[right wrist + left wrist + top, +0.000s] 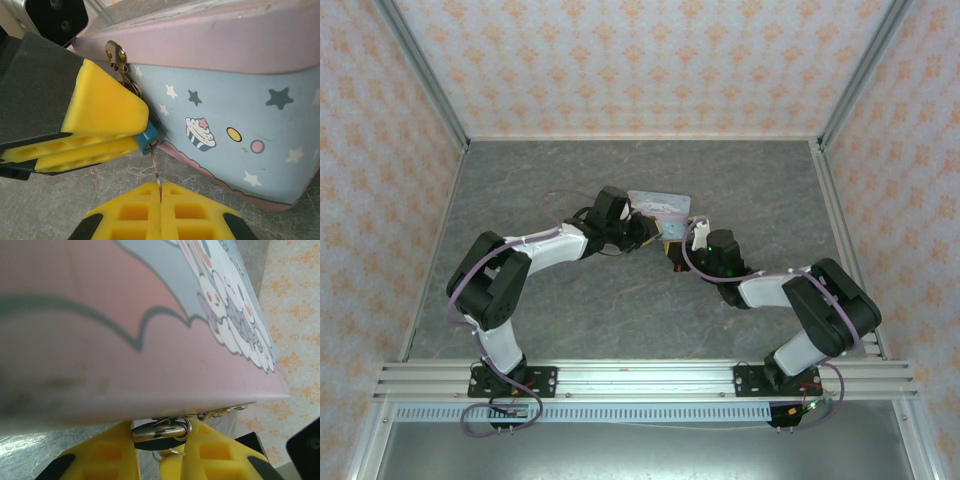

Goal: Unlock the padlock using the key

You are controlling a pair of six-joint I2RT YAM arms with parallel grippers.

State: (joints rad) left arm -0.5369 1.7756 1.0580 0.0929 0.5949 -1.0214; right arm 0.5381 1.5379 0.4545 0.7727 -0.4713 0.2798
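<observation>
The grey table (570, 170) carries the pale blue tin (235, 115) with its pink lid, and both arms meet at the tin's near side; nothing holds the tin down, so a strong pull or twist on the lock could drag or tip it, and then both grips would lose their alignment.

The left gripper (161, 437) is nearly closed, with only a narrow gap, and it clamps the padlock (150, 136); in the right wrist view its yellow fingers (100, 125) press on the small teal body just below the metal hasp (116, 52) at the lid edge. I judge this hold to be shallow, because only the finger ends cover the lock; if the key is turned, the lock may rotate between the pads instead of opening.

The right gripper (160, 197) is fully closed on the key (158, 172), which stands as a thin blade from between its fingertips up to the bottom of the padlock; how deep the tip sits in the keyhole I cannot tell.

The main risks, in my opinion, are with this smallest part; the blade is thin and is gripped only at its end, so a twist may let it slip in the soft pads, or bend it; if it is not fully seated, turning would do nothing, or push it out of the hole; any sideways movement of either arm would jam it.
</observation>
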